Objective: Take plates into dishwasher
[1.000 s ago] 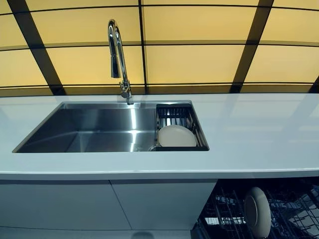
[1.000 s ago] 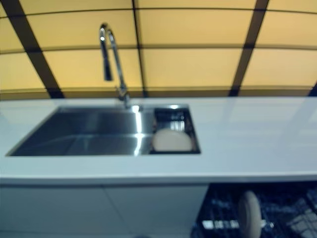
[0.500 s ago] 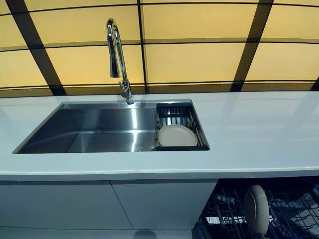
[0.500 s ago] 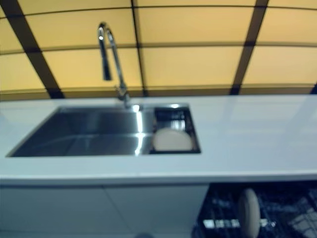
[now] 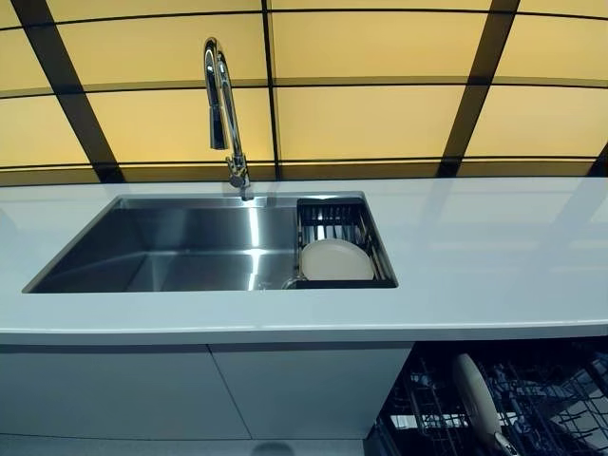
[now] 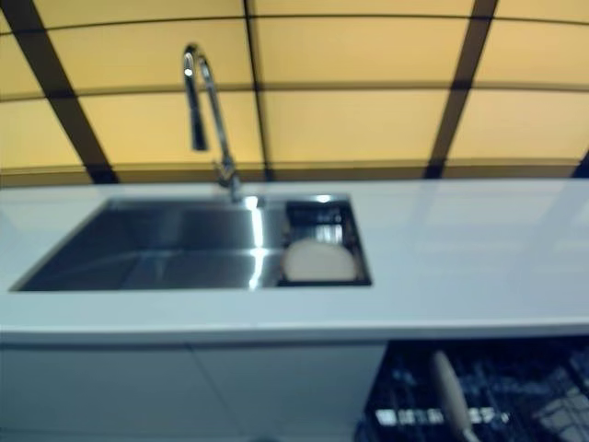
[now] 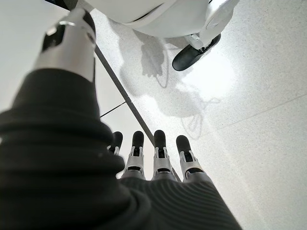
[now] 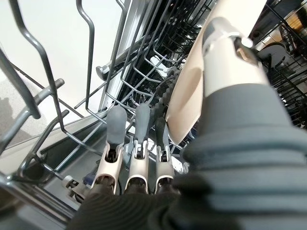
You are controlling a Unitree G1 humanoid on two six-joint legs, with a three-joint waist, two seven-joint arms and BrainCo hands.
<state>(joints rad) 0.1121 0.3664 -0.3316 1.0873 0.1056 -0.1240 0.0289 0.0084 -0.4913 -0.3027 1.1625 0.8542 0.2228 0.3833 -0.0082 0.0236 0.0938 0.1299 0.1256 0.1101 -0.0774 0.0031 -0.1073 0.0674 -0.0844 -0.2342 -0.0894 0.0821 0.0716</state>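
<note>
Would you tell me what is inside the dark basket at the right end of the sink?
One cream plate leans in the dark basket in the sink. Bare ribs show behind it; whatever lies beneath the plate is hidden.

Head cameras downward, wrist cameras close

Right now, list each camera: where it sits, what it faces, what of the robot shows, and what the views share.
Left eye view: on the head, looking down at the counter, the sink and a plate in the sink rack; right robot fingertips show at the bottom edge.
Right eye view: beside it, same scene.
Left wrist view: on the left arm, facing the floor; left robot hand with straight fingers.
Right wrist view: on the right arm, inside the dishwasher rack; right robot hand open beside a second plate.
Shared: that second plate, in both eye views and the right wrist view.
</note>
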